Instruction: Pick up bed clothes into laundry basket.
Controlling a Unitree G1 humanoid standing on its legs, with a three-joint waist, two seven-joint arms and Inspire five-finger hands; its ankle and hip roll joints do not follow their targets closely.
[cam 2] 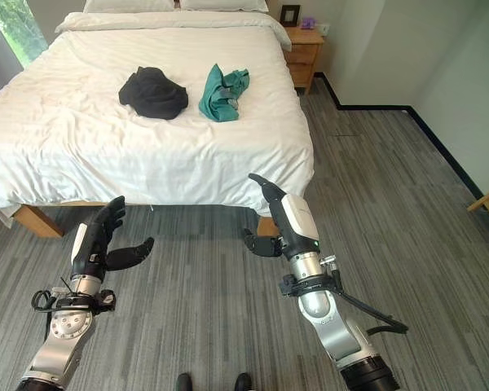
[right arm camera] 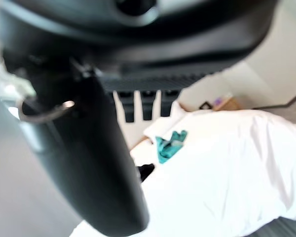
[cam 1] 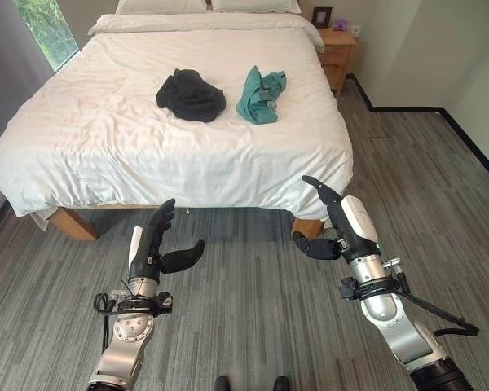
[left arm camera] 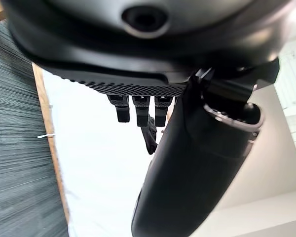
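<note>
Left hand (cam 1: 156, 244) and right hand (cam 1: 336, 224) hover open-fingered, empty, before the white bed (cam 1: 106, 155); approach step; next, reach the crumpled black garment (cam 1: 191, 95) and teal cloth (cam 1: 261, 95) mid-bed.

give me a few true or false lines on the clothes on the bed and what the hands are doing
1. The black garment and the teal garment both lie on the white bed. True.
2. The left hand grips the black garment. False: it hangs open over the floor, short of the bed.
3. The right hand is open and holds nothing. True.
4. The teal garment lies on the nightstand. False: it is on the bed, beside the black one.
</note>
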